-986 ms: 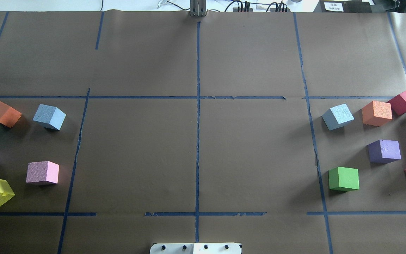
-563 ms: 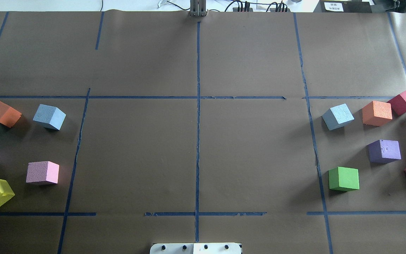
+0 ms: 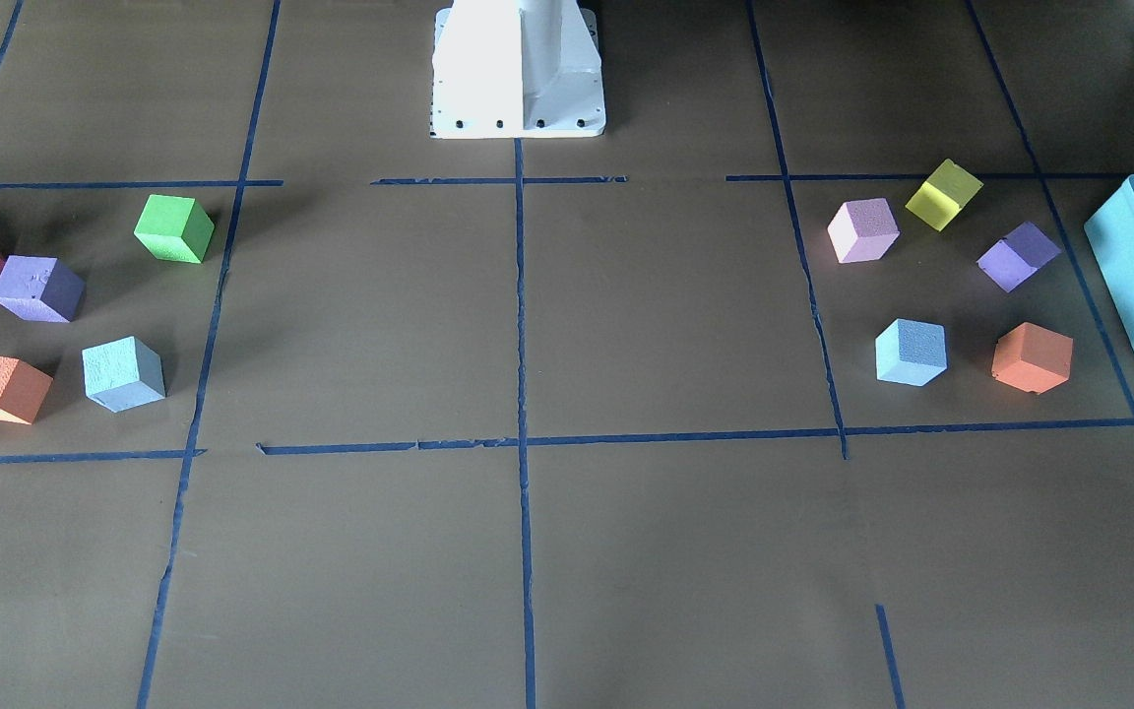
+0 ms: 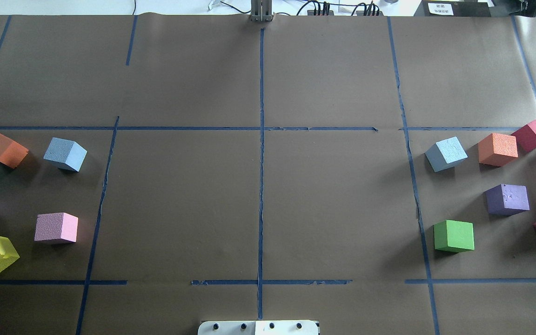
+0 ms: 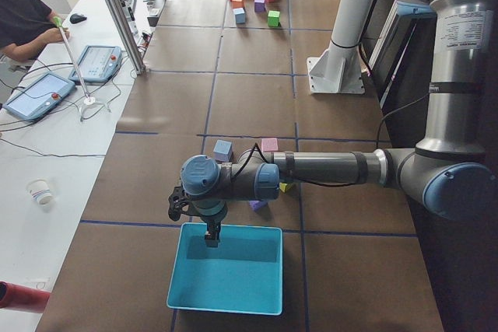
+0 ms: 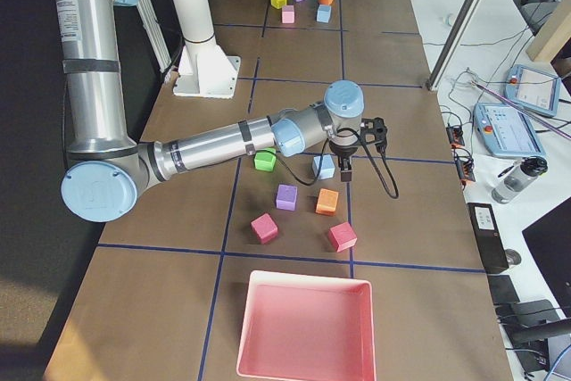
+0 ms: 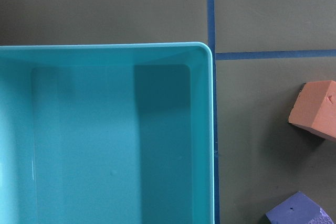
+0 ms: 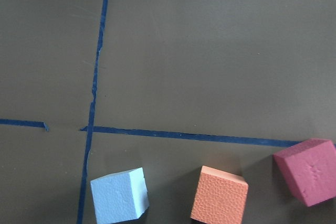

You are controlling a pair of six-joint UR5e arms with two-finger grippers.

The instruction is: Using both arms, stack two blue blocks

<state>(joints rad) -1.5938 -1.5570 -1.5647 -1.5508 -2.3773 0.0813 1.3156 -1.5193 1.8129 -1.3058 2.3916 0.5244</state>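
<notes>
Blue block far from other blue block

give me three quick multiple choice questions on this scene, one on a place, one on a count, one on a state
1. The green block lies on the robot's: A left side; B right side; C centre line.
2. How many blue blocks are there? A two; B three; C one.
3. The blue blocks are: A stacked; B touching side by side; C far apart on the table.

Answers: 1 B, it sits in the right half of the overhead view. 2 A, one shows on each side. 3 C, each rests at its own end of the table with nothing on top.
</notes>
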